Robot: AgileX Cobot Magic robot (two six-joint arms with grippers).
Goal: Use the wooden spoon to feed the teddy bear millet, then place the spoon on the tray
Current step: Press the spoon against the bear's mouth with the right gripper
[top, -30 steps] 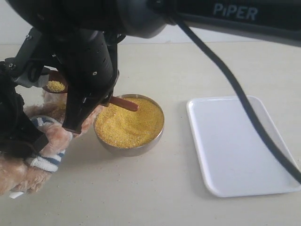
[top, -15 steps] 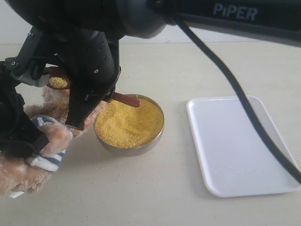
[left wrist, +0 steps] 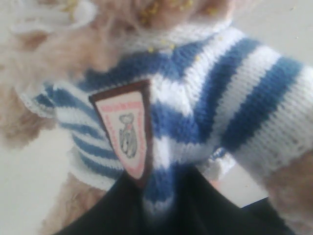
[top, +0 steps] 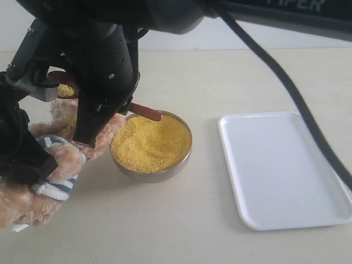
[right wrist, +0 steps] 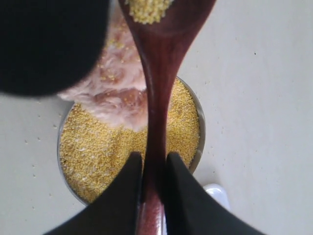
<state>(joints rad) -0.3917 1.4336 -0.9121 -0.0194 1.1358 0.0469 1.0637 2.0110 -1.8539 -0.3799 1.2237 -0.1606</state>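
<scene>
At the far left, the left claw [left wrist: 164, 193] is pinched shut on the hem of the teddy bear's [top: 55, 165] striped shirt, just under the chest badge [left wrist: 128, 134]. That steadies the bear against the desk [top: 181, 225]. Loose yellow grains dot the fur and collar above that claw.

Next over, the right claw [right wrist: 154, 171] grips the wooden spoon [right wrist: 161, 73] low on its handle, both fingers tight against the wood. The spoon's oval end reaches out ahead of the claw, carries a small heap of millet and sits up by the bear's head. I can't see the mouth itself. So this looks like the feeding step, with the tray step not yet begun.

The metal bowl [top: 184, 159] lies directly beneath the right claw, filled with millet [top: 151, 144]. The handle's tail hangs over the bowl's rim.

I'd say the next move calls for a gentle tip toward the muzzle, keeping the spoon level until then so nothing spills. After that comes a lift high enough to clear the bowl's rim.

The white tray [top: 280, 176] lies well beyond the bowl on the side away from the bear, with bare desk between them. Its low raised rim is the only edge to cross, and the spoon should fit inside easily. A black cable [top: 286, 93] trails above that stretch.
</scene>
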